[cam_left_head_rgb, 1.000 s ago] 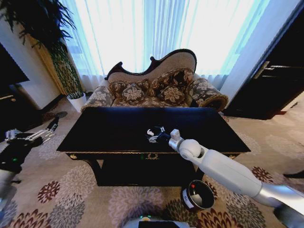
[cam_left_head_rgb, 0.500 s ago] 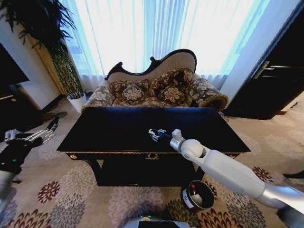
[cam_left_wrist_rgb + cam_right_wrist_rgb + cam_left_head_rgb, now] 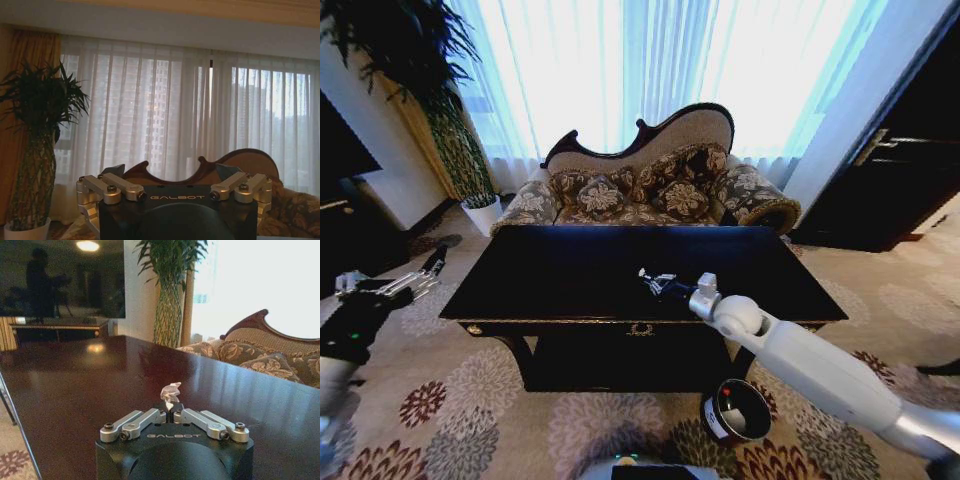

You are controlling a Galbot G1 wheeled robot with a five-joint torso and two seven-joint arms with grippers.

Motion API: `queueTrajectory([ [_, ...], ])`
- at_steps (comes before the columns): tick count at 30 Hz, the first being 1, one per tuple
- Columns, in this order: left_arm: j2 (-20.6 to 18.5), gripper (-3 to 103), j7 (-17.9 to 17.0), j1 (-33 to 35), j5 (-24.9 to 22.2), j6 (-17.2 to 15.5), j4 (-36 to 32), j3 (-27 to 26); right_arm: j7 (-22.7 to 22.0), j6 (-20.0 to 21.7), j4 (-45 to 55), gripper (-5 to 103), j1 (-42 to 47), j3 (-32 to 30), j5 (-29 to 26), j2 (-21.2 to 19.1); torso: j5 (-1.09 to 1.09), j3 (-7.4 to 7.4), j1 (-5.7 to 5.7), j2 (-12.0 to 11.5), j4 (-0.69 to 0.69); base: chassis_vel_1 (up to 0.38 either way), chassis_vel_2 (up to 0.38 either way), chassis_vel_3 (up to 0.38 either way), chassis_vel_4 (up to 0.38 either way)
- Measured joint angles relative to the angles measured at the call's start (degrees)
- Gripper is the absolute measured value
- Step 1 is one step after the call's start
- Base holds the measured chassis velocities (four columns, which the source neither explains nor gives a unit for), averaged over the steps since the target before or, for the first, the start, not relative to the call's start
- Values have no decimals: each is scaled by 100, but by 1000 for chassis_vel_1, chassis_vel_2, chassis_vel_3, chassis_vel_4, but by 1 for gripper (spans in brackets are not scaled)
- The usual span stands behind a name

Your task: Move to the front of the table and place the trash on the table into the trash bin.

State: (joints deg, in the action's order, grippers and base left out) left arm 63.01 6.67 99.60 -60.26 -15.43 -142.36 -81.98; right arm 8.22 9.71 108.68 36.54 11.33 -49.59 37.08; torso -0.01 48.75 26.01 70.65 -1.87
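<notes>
Trash (image 3: 170,391): we see tissue pinched in closed right gripper (image 3: 170,409), above table (image 3: 570,270), for carrying.
Bin (image 3: 736,411): floor, front-right.
Left gripper (image 3: 170,172): jaws wide, empty, parked.

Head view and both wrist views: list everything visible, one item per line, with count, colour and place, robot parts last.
Glossy black rectangular table: one, black top, centre of room.
Crumpled white tissue: one, white, pinched at the right tool's tips above the tabletop.
Round dark-brown trash bin: one, white label, on carpet in front of the table, right side.
Carved floral sofa: one, brown patterned, behind the table.
Tall potted plant: one, green, white pot, far left by the curtains.
Sheer curtains: white, across the window.
Right tool: one, shut on the tissue, over the table.
Left tool: one, open, at the left, off the table.
</notes>
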Motion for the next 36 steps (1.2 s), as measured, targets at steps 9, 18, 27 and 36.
queueTrajectory([
  [9, 20, 100, -1, -230, 70, 20, 126, 278, 204, -275, 255, 2, 733, -765, -290, -366, 0, 0, 0, 0, -1, 0, 0, 0, 0],
  [18, 249, 100, -3, -270, 25, 54, 25, 233, 300, -494, 359, 2, 1424, -1179, -325, -500, 1, 0, 0, 1, 2, 0, 0, 0, 0],
  [27, 270, 100, -7, -475, -30, 58, 89, 419, 530, -765, 728, 2, 3322, -3090, -465, -448, -1, 0, 0, 1, 0, 0, 0, 0, 0],
  [36, 279, 100, 0, -533, -23, 83, 183, 513, 1097, -1383, 790, 2, 4834, -4403, -454, 350, 0, 0, -2, 2, 1, 0, 0, 0, 0],
])
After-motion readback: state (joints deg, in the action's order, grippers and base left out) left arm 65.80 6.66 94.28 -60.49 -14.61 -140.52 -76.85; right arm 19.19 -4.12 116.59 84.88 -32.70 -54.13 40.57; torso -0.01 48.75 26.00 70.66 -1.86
